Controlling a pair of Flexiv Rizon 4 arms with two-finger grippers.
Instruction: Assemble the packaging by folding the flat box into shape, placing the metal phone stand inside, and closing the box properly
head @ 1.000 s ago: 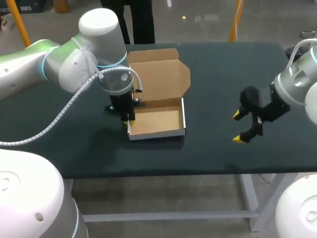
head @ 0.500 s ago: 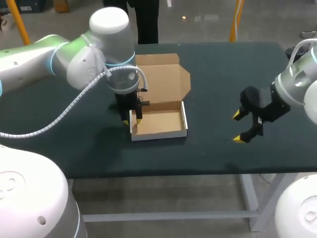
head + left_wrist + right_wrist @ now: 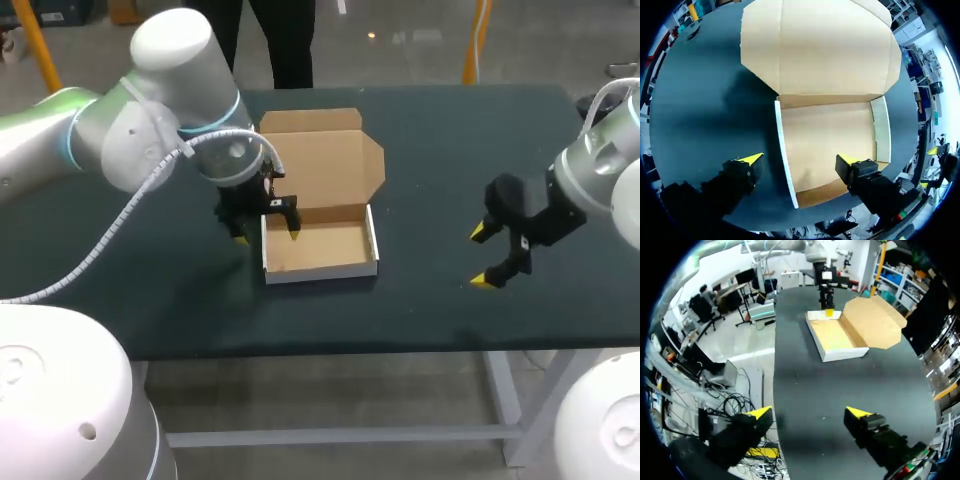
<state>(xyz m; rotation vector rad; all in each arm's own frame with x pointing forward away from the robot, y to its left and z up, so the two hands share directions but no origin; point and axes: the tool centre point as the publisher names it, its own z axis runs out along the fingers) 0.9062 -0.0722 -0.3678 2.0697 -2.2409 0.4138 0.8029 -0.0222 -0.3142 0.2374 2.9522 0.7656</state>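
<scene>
Our left hand (image 3: 799, 160) is spread wide, right across the left side wall of the box (image 3: 320, 248). One finger (image 3: 740, 175) is outside that wall, over the dark table (image 3: 440, 140). The other finger (image 3: 865, 177) is over the inside of the box. The thin white wall runs between the two fingers, and we cannot see either finger pressing on it (so this hand holds nothing). The left arm (image 3: 130, 130) comes in from the left side and bends down to the box.

The box stands near the middle of the table, a little to the left. Its low part is folded up into a tray, brown inside and white outside. Its lid (image 3: 325, 160) is open and folded back, away from us, with a small flap on its far edge and round ears at the sides.

Our right hand (image 3: 481, 257) is also spread wide, with nothing between its yellow tips. It hangs over the bare table on the right side, well apart from the box. Seen from the right wrist, the box lies far ahead of those fingers, with the left hand at its far end
</scene>
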